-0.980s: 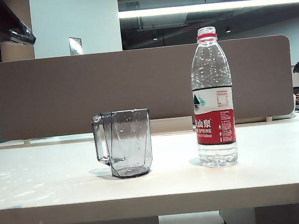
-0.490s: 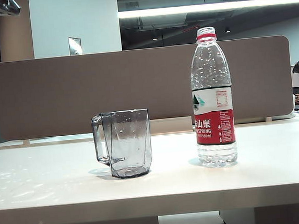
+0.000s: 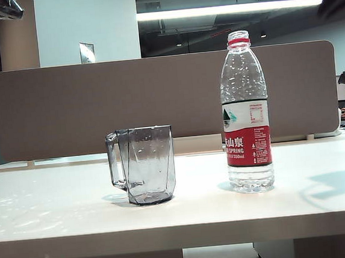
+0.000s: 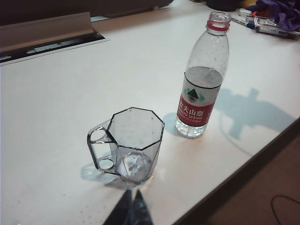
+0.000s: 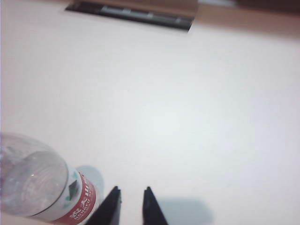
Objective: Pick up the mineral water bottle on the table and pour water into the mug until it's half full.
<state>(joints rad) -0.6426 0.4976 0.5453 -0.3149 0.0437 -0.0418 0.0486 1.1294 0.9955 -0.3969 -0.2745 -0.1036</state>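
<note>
Faceted smoky mug [image 3: 143, 165] and clear labelled mineral water bottle [image 3: 245, 113] stand apart on the smooth white worktop [image 3: 65, 217]. Left pincer [image 4: 131, 207] tips together; right pincer [image 5: 130, 198] narrowly parted, empty, beside the bottle.

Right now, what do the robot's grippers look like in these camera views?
Little shows. The left gripper appears as two dark, tapered fingertips meeting in a point. The right gripper shows two black, narrow, pointed fingers. No cables or markings are visible on either.
</note>
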